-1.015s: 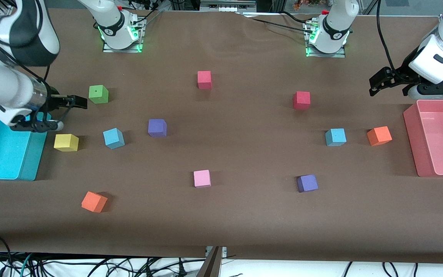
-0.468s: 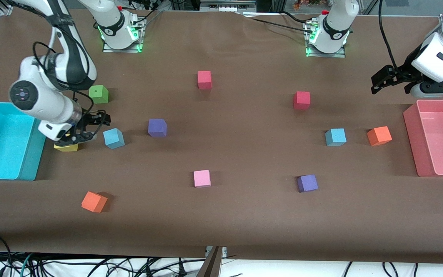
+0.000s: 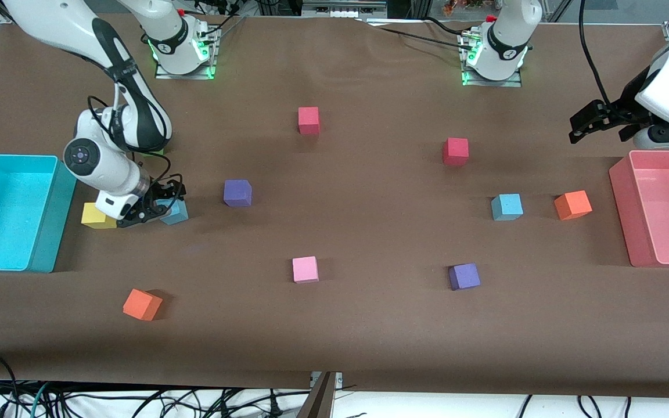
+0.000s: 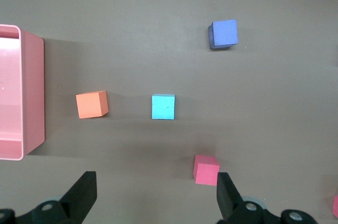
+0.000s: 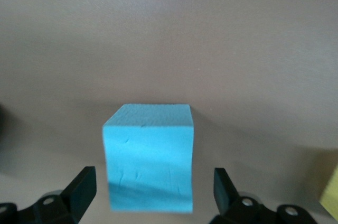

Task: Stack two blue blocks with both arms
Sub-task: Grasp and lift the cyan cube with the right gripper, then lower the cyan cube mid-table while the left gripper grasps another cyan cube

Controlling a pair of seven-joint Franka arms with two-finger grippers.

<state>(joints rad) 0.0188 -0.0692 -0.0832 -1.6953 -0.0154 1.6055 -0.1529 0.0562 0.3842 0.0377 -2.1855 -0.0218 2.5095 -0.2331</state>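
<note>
One blue block (image 3: 176, 213) lies toward the right arm's end of the table, beside a yellow cube (image 3: 94, 215). My right gripper (image 3: 163, 208) is down at it, open. In the right wrist view the blue block (image 5: 149, 155) sits between the two fingers of the right gripper (image 5: 153, 195), with a gap on each side. The other blue block (image 3: 507, 206) lies toward the left arm's end, beside an orange cube (image 3: 572, 205). My left gripper (image 3: 587, 125) hangs open in the air by the pink bin (image 3: 620, 203). Its wrist view shows that blue block (image 4: 163, 106) ahead of the empty left gripper (image 4: 156, 197).
A cyan bin (image 3: 53, 232) stands at the right arm's end. Loose cubes lie about: purple (image 3: 237, 193), purple (image 3: 464, 276), pink (image 3: 305, 269), red (image 3: 308, 120), red (image 3: 455, 151), orange (image 3: 142, 304). The right arm mostly hides a green cube (image 3: 152, 152).
The right arm swung from beside the cyan bin past the yellow cube and came down with its open fingers on either side of the blue block. The left gripper drifted slightly toward its end.
</note>
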